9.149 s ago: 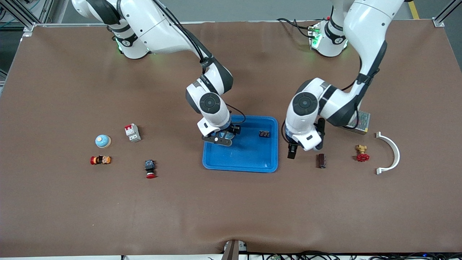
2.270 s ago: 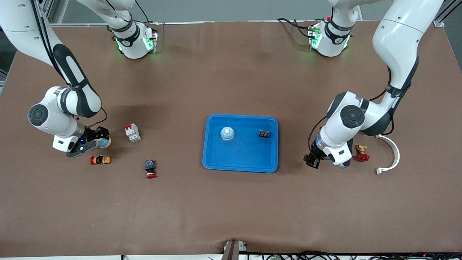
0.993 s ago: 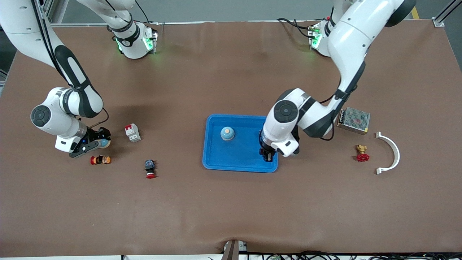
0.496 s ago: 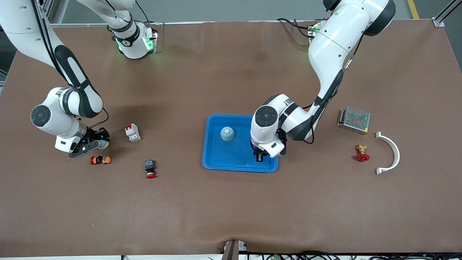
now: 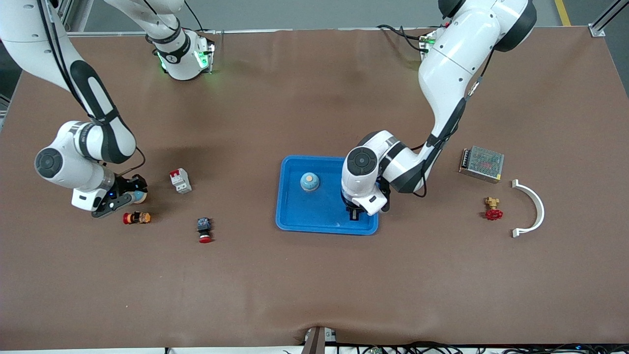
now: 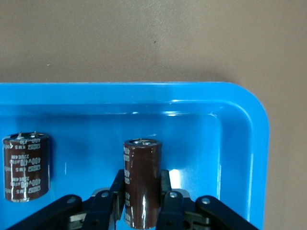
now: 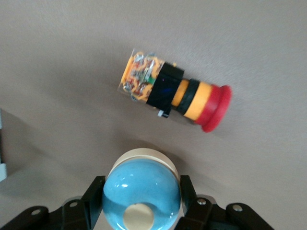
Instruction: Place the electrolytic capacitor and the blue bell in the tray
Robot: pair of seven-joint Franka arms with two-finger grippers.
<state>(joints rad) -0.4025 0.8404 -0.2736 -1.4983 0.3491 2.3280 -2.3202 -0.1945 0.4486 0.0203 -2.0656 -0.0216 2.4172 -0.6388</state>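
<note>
In the shallow bright-blue plastic tray [image 5: 295,216] one pale-blue domed bell [image 5: 309,181] already sits; the left gripper [image 6: 142,211] grasps a brown cylindrical capacitor [image 6: 142,182] there, the right gripper [image 7: 142,203] clenches another bell [image 7: 142,194], undelivered.

The electrolytic capacitor [image 6: 142,184], a dark brown cylinder with a silver top, lies sideways, clamped between the left gripper's [image 6: 143,211] fingers over the tray [image 5: 295,222], a shallow bright-blue rectangle with a raised rim. A second brown capacitor [image 6: 26,166] lies on its side in the tray beside that gripper. A blue bell [image 7: 142,193], a glossy dome on a cream base, sits pinched in the right gripper [image 7: 140,200]. Another blue bell [image 5: 309,181] rests in the tray, near the left gripper.
</note>
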